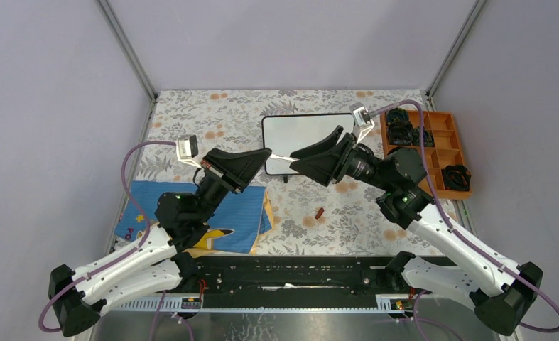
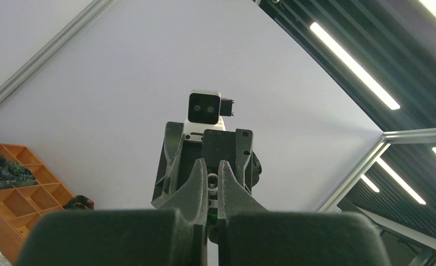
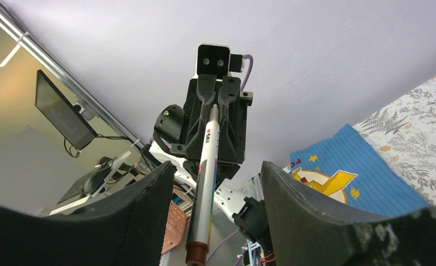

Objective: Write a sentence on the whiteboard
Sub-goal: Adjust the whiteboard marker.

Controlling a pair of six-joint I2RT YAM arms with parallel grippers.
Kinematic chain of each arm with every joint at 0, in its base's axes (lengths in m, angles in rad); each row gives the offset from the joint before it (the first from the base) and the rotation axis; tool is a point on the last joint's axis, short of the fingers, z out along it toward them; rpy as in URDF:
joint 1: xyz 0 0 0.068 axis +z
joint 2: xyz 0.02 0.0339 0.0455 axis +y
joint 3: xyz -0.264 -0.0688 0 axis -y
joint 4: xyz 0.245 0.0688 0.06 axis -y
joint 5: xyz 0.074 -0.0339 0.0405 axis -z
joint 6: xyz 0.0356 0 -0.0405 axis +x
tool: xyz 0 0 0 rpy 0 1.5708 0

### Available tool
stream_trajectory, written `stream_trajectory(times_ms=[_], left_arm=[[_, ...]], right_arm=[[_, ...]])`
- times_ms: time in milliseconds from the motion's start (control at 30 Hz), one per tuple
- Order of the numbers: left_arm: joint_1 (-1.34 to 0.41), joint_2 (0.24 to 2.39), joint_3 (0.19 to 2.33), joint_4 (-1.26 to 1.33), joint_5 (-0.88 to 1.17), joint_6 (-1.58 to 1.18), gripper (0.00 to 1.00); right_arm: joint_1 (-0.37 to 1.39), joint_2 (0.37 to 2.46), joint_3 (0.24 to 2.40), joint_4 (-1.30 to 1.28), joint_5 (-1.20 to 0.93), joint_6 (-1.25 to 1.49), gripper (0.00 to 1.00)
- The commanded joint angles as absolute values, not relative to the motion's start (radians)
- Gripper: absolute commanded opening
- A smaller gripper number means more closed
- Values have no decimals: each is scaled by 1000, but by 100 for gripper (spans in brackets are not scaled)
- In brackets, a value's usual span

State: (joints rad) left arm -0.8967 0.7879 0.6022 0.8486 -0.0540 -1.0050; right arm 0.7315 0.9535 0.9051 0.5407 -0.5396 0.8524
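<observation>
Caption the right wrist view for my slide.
Left pincer grips a white marker pen, its reddish-brown end between the jaws of the open right pincer.

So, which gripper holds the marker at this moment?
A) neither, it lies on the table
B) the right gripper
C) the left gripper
C: in the right wrist view the marker is clamped in the left gripper, while the right gripper stands open on both sides of it.

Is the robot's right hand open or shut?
Open. In the right wrist view the right gripper has its two fingers wide apart, and the marker runs between them with gaps on both sides.
</observation>
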Motion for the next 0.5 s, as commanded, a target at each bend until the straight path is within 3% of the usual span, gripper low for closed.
stream_trajectory(times_ms=[0, 467], left_arm=[[-897, 786, 588, 917, -106, -1022, 0], [-939, 811, 584, 888, -258, -1020, 0]], right_arm=[[733, 953, 959, 630, -532, 876, 63], [733, 993, 960, 680, -483, 905, 48]])
